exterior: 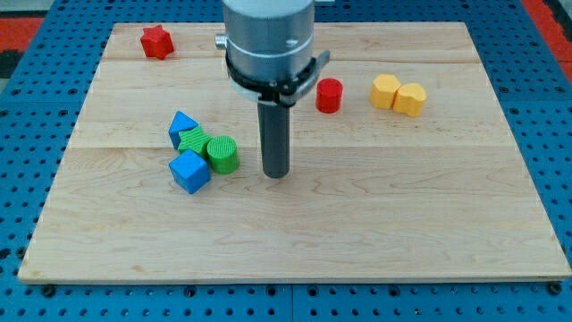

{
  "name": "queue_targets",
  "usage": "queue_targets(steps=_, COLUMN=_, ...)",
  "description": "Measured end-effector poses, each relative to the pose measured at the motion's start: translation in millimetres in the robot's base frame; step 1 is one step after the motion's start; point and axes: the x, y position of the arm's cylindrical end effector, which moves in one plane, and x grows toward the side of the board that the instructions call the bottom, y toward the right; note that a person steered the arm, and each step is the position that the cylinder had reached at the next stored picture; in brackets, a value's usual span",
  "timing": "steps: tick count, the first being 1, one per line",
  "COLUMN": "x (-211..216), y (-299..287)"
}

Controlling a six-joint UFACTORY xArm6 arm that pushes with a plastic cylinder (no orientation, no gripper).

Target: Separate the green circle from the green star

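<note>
The green circle (222, 153) stands left of the board's middle, touching the green star (193, 140) on its left. A blue triangle (181, 125) sits above the star and a blue cube (189, 170) below it, both touching the cluster. My tip (277, 173) rests on the board to the right of the green circle, a short gap away and slightly lower in the view. The rod rises from it to the arm's grey wrist (268, 36).
A red star (156, 41) lies near the top left corner of the wooden board (357, 224). A red cylinder (329, 95) sits right of the wrist. Two yellow blocks (399, 94) touch each other further right.
</note>
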Motion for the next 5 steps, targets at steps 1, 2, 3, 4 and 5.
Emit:
queue_targets(steps=1, x=-30, y=-78)
queue_targets(steps=2, x=-62, y=-77)
queue_targets(steps=3, x=-77, y=-79)
queue_targets(steps=4, x=-157, y=-78)
queue_targets(steps=5, x=-127, y=-91)
